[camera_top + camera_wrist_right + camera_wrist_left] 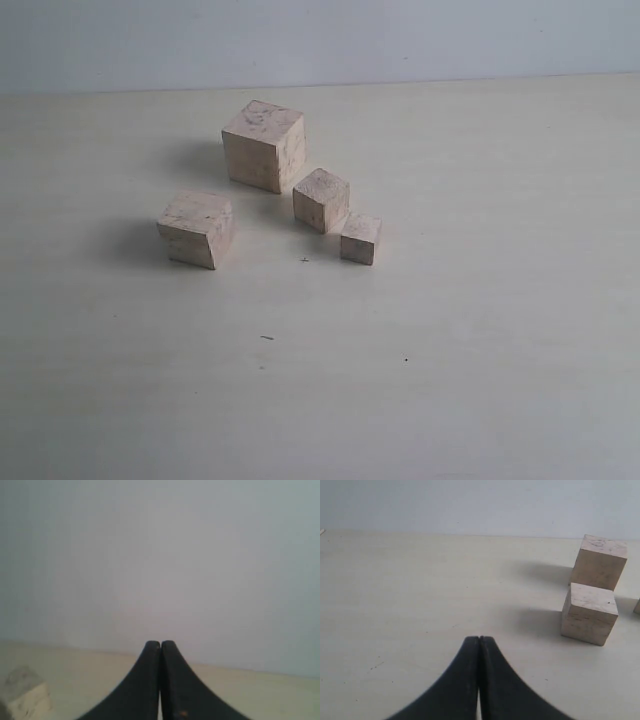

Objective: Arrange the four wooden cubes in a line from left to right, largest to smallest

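Left gripper and right gripper — jaws pressed together, empty. On the table, the second-largest cube lies nearest at left, the smallest cube at right; just behind it the third cube; farthest back — the largest cube.

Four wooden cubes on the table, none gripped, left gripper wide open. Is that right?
Not quite: the left gripper is shut, jaws pressed together, as the left wrist view shows. The four wooden cubes do sit on the table, none gripped.
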Controlling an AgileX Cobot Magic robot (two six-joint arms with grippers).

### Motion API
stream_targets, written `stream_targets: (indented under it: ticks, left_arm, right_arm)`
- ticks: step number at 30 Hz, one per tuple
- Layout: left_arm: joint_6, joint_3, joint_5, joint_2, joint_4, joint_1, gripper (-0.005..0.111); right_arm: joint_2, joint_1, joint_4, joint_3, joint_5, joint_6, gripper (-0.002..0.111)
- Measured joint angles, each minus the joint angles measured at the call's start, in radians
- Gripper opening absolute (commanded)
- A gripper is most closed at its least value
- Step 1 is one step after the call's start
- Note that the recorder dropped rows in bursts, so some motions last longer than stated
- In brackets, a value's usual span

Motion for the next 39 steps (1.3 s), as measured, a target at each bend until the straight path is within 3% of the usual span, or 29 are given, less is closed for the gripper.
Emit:
stream_targets:
  ticks: [7,11,14,29,34,39]
  left_arm:
    - [0.000,0.000,0.000,0.000,0.000,0.000,0.000]
    - [0.000,0.000,0.000,0.000,0.000,0.000,0.000]
    - [0.000,0.000,0.000,0.000,0.000,0.000,0.000]
    - [0.000,0.000,0.000,0.000,0.000,0.000,0.000]
    - [0.000,0.000,0.000,0.000,0.000,0.000,0.000]
    - [0.000,0.000,0.000,0.000,0.000,0.000,0.000]
  right_arm:
    - [0.398,0.231,0.000,-0.222,0.302,-0.135,0.000]
    - [0.584,0.294,0.003,-0.309,0.473,-0.155,0.000]
    - [0.668,0.314,0.031,-0.328,0.501,-0.163,0.000]
    - [0.709,0.318,0.087,-0.334,0.235,-0.150,0.000]
    - [0.709,0.318,-0.025,-0.355,0.068,-0.179,0.000]
    - [0.710,0.318,-0.062,-0.436,0.020,-0.187,0.000]
